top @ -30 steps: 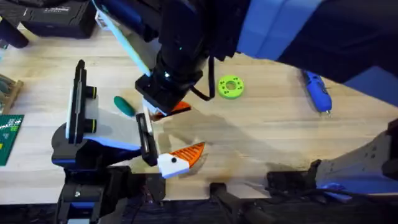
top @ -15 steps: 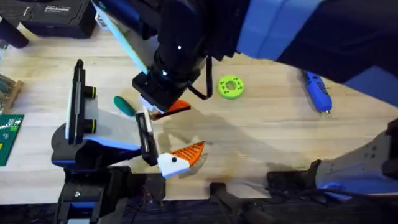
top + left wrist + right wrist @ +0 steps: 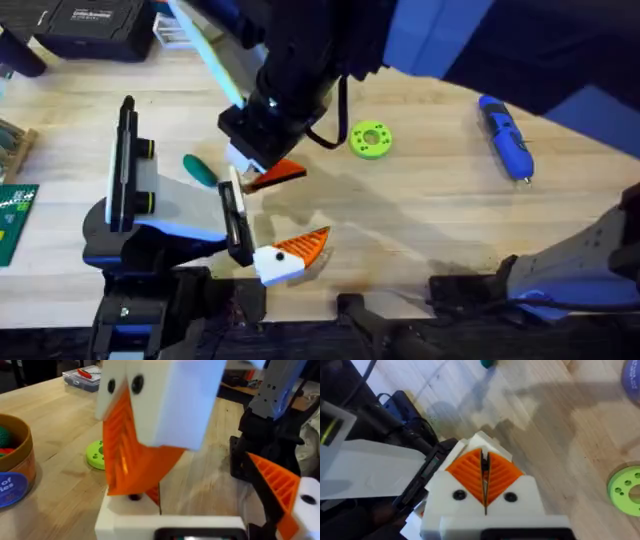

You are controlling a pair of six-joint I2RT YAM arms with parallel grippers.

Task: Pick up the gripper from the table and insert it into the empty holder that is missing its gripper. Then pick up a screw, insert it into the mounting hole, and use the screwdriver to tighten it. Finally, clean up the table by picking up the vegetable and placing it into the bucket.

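Right gripper [image 3: 485,477] is clamped shut over the worktop's middle, can't tell if anything's pinched in there. Left gripper [image 3: 275,215] gapes wide just beside it. Vegetable [image 3: 200,170] lies nearby, screwdriver [image 3: 505,135] sits by the right edge.

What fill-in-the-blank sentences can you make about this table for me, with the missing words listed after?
1. The ring lying on the table is ___.
2. The pen-shaped screwdriver is ___.
3. The right gripper is shut, its ribbed fingers coloured ___.

Missing words: green, blue, orange.
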